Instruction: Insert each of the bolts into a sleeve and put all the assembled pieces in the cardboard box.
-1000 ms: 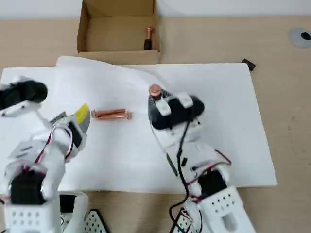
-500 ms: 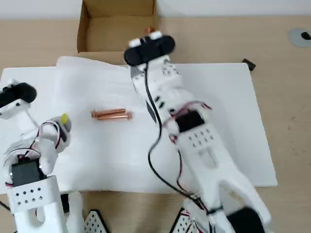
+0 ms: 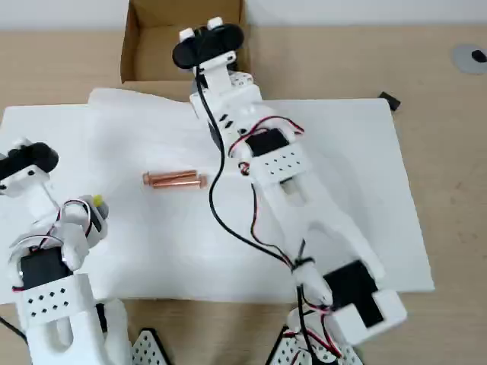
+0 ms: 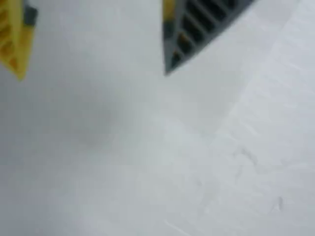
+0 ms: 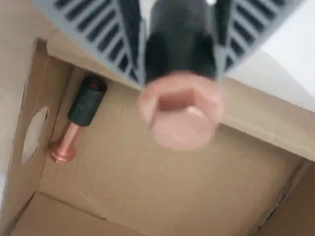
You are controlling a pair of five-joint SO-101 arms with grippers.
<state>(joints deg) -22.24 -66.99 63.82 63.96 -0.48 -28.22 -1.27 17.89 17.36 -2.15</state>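
The right gripper is clamped on a bolt whose copper head sticks out of a black sleeve, above the cardboard box. Another sleeved bolt lies inside. Bare copper bolts lie on the white sheet. The left gripper has its fingers apart over the sheet.

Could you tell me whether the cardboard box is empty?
Not empty: a copper bolt in a black sleeve lies inside the brown cardboard box.
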